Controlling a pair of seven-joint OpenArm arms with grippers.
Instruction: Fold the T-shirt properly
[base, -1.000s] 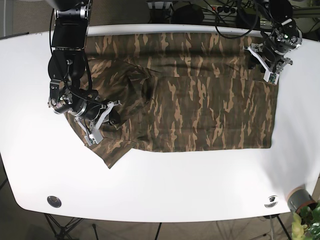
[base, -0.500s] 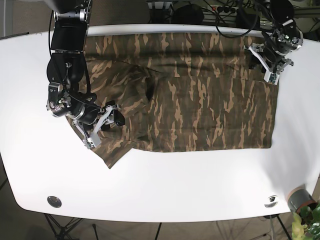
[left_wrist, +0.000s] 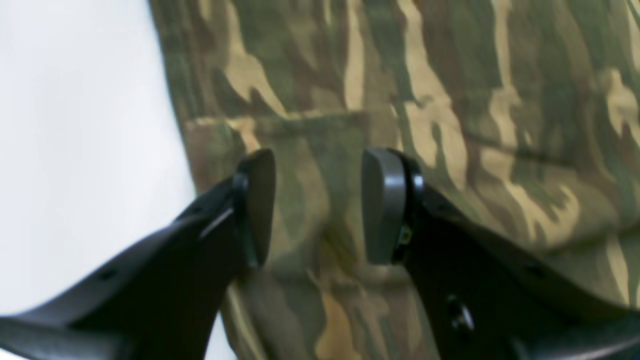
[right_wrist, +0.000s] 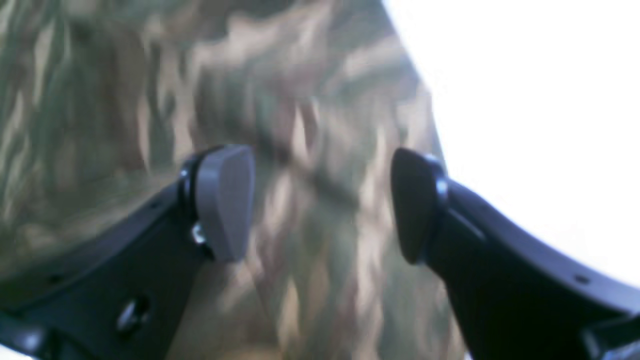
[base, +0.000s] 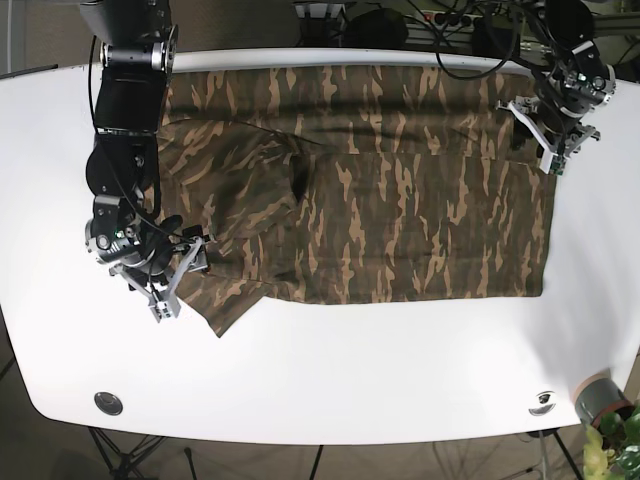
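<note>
A camouflage T-shirt (base: 400, 210) lies spread across the white table (base: 330, 370), with its left part rumpled and folded over. My left gripper (base: 547, 140) hovers over the shirt's far right corner. In the left wrist view it (left_wrist: 317, 205) is open, both fingers (left_wrist: 257, 205) standing over a hemmed edge of the shirt (left_wrist: 450, 75) beside bare table. My right gripper (base: 180, 275) is at the shirt's lower left flap. It (right_wrist: 320, 205) is open in the right wrist view, above blurred fabric (right_wrist: 125, 75) close to the cloth's edge.
A grey cup (base: 597, 398) and a green plant (base: 615, 445) sit at the table's near right corner. Two round metal discs (base: 108, 402) (base: 543, 400) are set into the front of the table. Cables (base: 450, 25) hang behind the far edge.
My right gripper has slid left and slightly down, from the rumpled fold out to the shirt's lower left edge. My left gripper has shifted a little right along the far right corner.
</note>
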